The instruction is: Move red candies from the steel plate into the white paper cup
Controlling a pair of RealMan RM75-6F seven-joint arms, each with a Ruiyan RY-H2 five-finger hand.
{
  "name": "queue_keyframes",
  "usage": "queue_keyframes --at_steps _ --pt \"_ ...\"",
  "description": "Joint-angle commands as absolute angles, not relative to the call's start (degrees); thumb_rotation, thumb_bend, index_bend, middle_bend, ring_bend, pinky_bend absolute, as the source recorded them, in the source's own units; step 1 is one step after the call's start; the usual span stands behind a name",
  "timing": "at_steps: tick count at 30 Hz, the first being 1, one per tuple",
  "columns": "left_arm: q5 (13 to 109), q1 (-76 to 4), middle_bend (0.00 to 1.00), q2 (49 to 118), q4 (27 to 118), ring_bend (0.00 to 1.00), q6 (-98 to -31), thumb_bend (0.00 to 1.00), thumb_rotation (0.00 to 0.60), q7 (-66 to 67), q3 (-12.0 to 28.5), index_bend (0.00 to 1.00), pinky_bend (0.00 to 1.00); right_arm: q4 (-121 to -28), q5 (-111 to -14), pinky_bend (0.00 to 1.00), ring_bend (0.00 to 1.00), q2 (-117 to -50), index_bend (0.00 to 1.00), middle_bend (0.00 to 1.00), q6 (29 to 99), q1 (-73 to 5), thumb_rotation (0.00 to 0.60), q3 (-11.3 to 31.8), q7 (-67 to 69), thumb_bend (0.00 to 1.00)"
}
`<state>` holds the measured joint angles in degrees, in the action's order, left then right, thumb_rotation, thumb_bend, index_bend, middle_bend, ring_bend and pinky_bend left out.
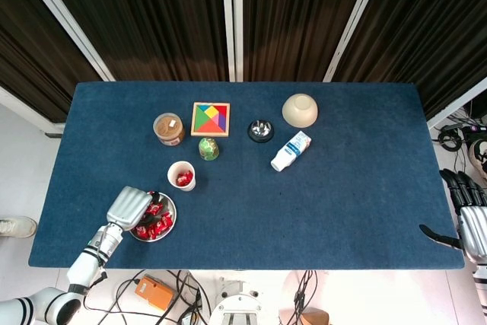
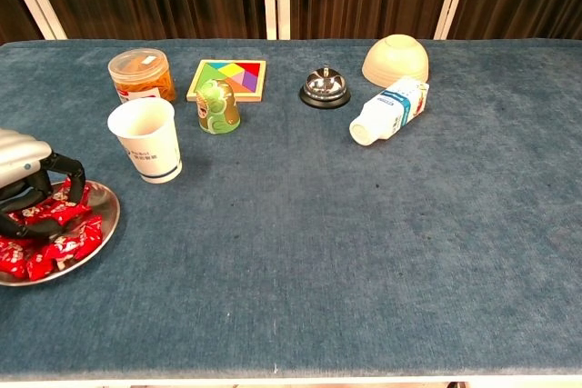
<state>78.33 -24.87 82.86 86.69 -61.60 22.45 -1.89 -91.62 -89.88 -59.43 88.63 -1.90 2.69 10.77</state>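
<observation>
Your left hand (image 2: 27, 190) curls over red candies (image 2: 56, 235) on the steel plate (image 2: 102, 224); grip undeterminable. White paper cup (image 2: 145, 140) stands just beside, unobstructed.

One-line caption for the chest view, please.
Left hand curls over red candies on the steel plate, beside the white paper cup.

The fingers (image 2: 56, 171) of the left hand (image 1: 129, 207) curled down over the red candies (image 2: 60, 235) in the steel plate (image 2: 104, 217). Just beyond the fingers stood the white paper cup (image 2: 146, 139), with bare counter (image 2: 300, 252) between them. Past the cup, the jar (image 2: 142, 74) and green figure (image 2: 217, 105) crowded the far side. Right of the fingers, open cloth ran wide.
</observation>
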Motion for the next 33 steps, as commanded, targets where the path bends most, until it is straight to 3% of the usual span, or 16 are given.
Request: queue_keyframes --at_steps 1,16,25,33 --pt "78.8 -24.7 0.86 82.7 86.9 0.83 -62.2 0.34 0.600 21.2 -1.7 0.54 0.83 -91.7 -89.9 0.17 0.10 -59.4 0.03 0.15 88.6 -1.9 0.600 2.7 10.7 0.20" --pt "83.3 -24.0 0.86 75.5 98.0 0.83 -71.0 0.35 0.600 19.8 2.7 0.54 0.83 -91.3 -89.8 0.17 0.10 -59.6 0.03 0.15 89.2 -1.5 0.600 2.6 11.3 0.20" --pt "79.1 -28.5 0.86 76.9 99.2 0.83 -66.5 0.34 0.600 20.4 7.4 0.54 0.83 -90.9 -89.7 0.17 0.10 -59.7 0.03 0.15 89.2 -1.4 0.600 2.6 11.8 0.20" --pt "74.4 -31.9 0.86 80.4 96.8 0.83 -62.7 0.33 0.600 22.1 9.2 0.54 0.83 -90.4 -88.7 0.17 0.10 -59.9 0.02 0.15 90.3 -1.0 0.600 3.5 11.9 0.20"
